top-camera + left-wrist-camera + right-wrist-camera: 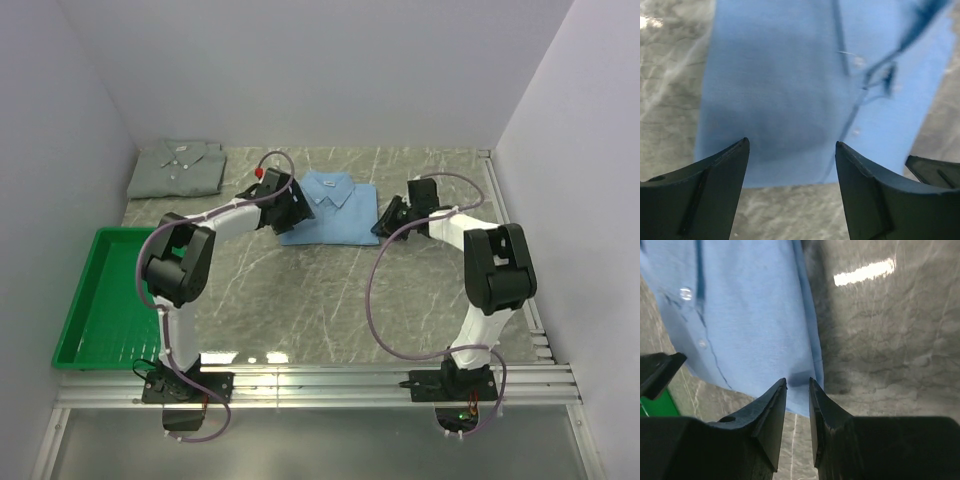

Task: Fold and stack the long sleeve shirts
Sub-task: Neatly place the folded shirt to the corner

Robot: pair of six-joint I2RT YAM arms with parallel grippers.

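Observation:
One long sleeve shirt, light blue point(335, 205), lies folded in a rectangle at mid-table, collar toward the back. The other, pale grey-green point(178, 167), lies folded in the far left corner. My left gripper point(292, 208) hovers at the blue shirt's left edge. In the left wrist view it point(792, 142) is open wide over the blue cloth point(780, 85), with nothing between the fingers. My right gripper point(387, 220) is at the shirt's right edge. In the right wrist view it point(798, 381) stands narrowly open just short of the blue shirt's point(750, 315) near corner, gripping nothing.
A green plastic tray point(100, 290) sits at the left front of the grey marbled table point(330, 300). White walls close in the left, back and right sides. A metal rail point(320, 385) runs along the near edge by the arm bases.

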